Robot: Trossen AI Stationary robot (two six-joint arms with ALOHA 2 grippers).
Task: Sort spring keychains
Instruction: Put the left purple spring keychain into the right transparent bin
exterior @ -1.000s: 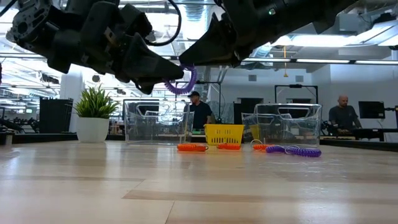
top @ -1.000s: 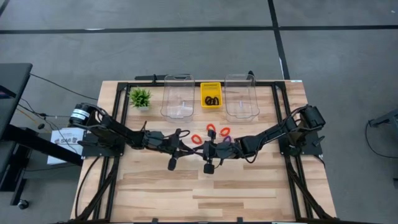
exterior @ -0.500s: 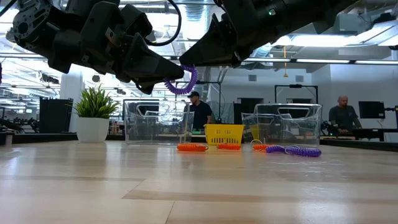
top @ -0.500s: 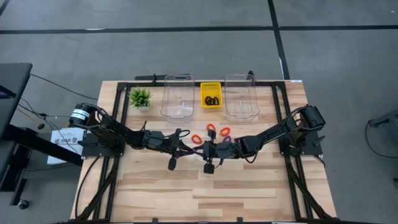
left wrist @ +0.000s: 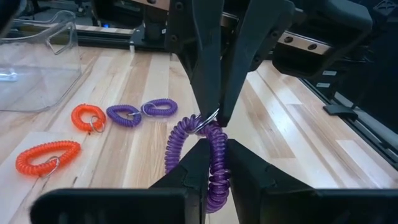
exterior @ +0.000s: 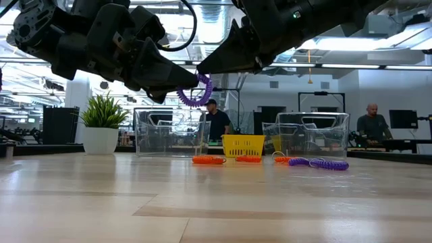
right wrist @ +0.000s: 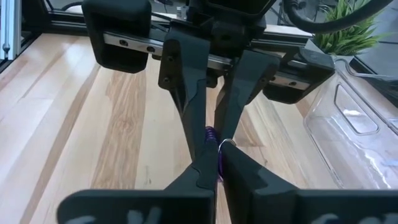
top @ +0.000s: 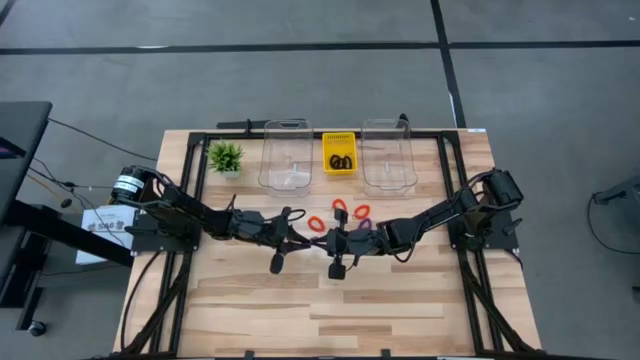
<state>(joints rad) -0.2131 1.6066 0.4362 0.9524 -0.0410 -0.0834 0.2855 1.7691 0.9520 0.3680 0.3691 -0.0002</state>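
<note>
I've got both arms meeting over mid-table: left gripper (top: 305, 238) and right gripper (top: 322, 238) tip to tip, one spring keychain (exterior: 196, 92) between them, off the wood. More keychains (top: 340, 214) lie on the table (top: 400, 300) just behind them. Back row, left to right: plant (top: 225, 156), left bin (top: 286, 155), small basket (top: 339, 152) with keychains inside, right bin (top: 388, 155). Two people (exterior: 214, 124) in the room beyond the table.

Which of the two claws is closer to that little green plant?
Left. The left gripper sits mid-table on the green plant's side; the right gripper meets it there from the far side, both pinching one purple keychain.
</note>
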